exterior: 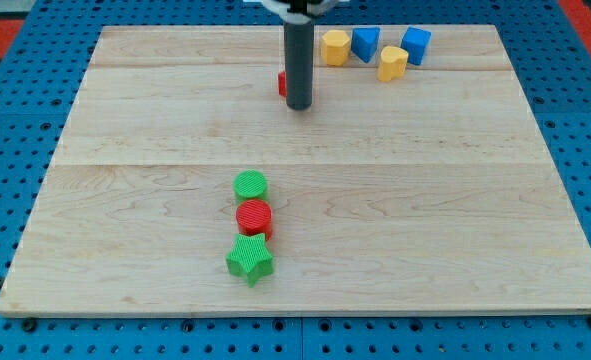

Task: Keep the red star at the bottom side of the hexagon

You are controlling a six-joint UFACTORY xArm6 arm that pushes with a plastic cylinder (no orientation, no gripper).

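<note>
Nearest the view's bottom lies one green star (249, 259), on the pale wooden table (455, 220). Just above it, touching or nearly so, sits one red round block (254, 216), and above that one green round block (250, 185), so the three make a short column a little left of the table's centre.

At the view's top are four more blocks in a loose cluster: two yellow and two blue. One yellow block (335, 46), which looks six-sided, stands at the cluster's left; one blue block (365, 42) is just to its right; a second yellow block (392, 62) sits slightly lower; a second blue block (416, 44) is at the far right. Their exact shapes are hard to make out at this size.

My rod comes down from the view's top edge, and my tip (298, 105) rests on the table left of that cluster and well apart from the lower column. One small red block (283, 83) shows only as a sliver at the rod's left side, touching or just behind it; most of it is hidden, so I cannot tell whether this is the red star. It lies to the left of, and slightly lower than, the six-sided yellow block, not directly beneath it.

I carry no jaws, only the straight rod, so nothing is held.

Counted: two green, two red, two yellow, two blue.
</note>
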